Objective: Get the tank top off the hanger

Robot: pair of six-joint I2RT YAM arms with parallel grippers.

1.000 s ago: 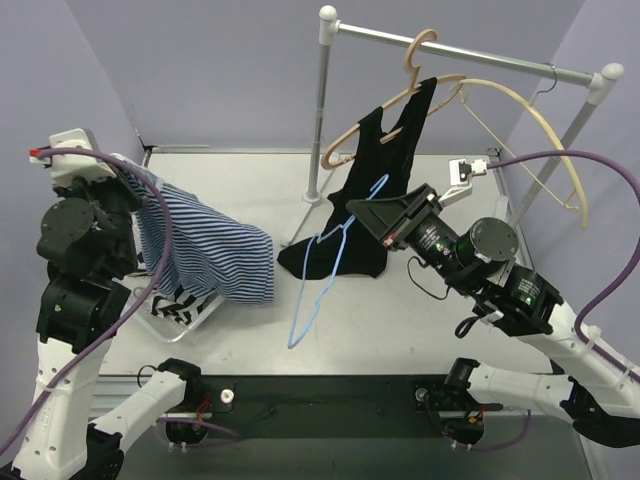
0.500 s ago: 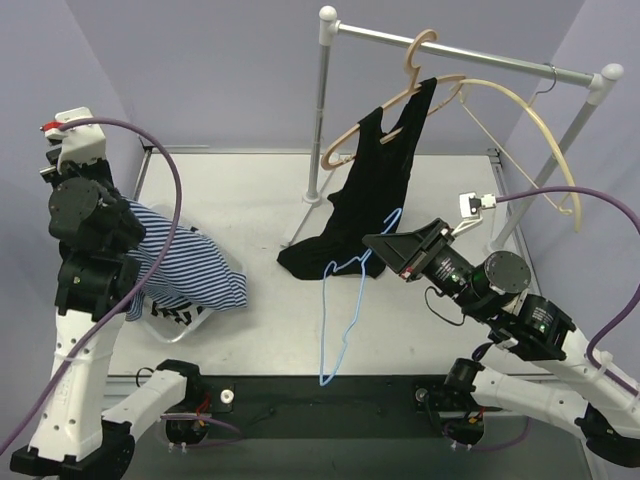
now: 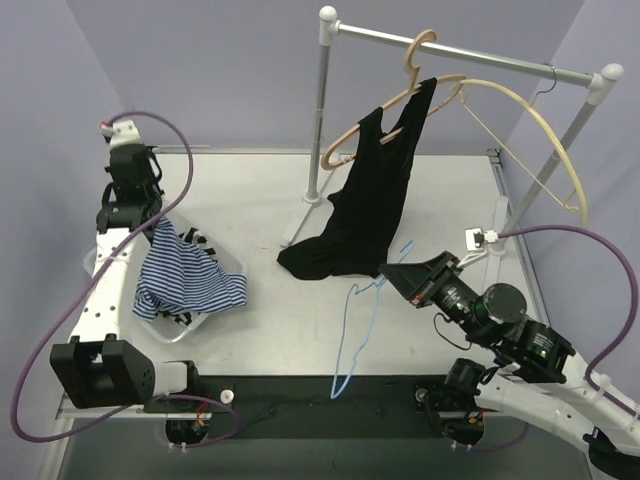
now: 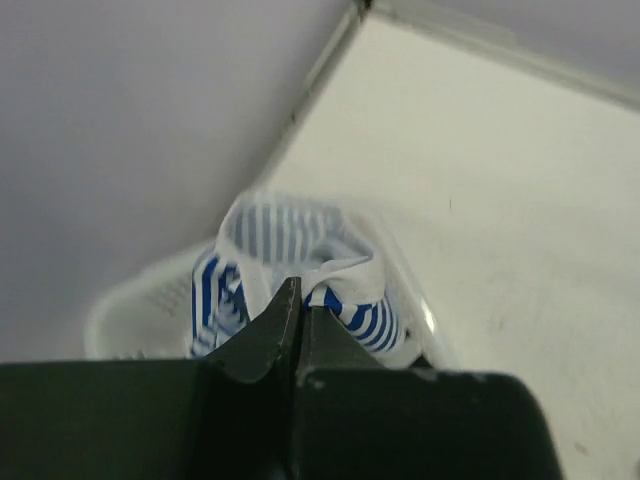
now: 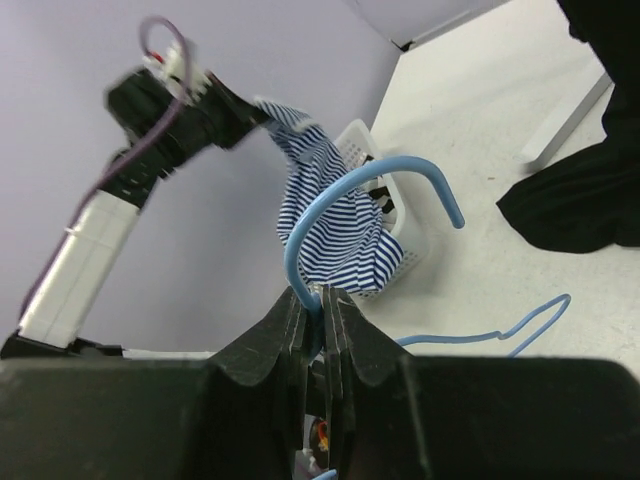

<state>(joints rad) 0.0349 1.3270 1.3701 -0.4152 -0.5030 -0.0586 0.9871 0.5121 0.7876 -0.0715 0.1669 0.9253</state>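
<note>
The blue-and-white striped tank top hangs from my left gripper, which is shut on its upper edge. Its lower part bunches in the white basket. In the left wrist view the shut jaws pinch the striped cloth above the basket. My right gripper is shut on the bare light-blue wire hanger, which dangles toward the near table edge. In the right wrist view the gripper clamps the hanger's hook, with the tank top behind it.
A black garment hangs from a wooden hanger on the metal rack, its hem pooled on the table. A cream hanger hangs on the rail at the right. The left arm shows in the right wrist view.
My left arm swung back and down at the far left, and the tank top was lowered into the basket. My right gripper drew the blue hanger nearer and to the right, away from the top.
</note>
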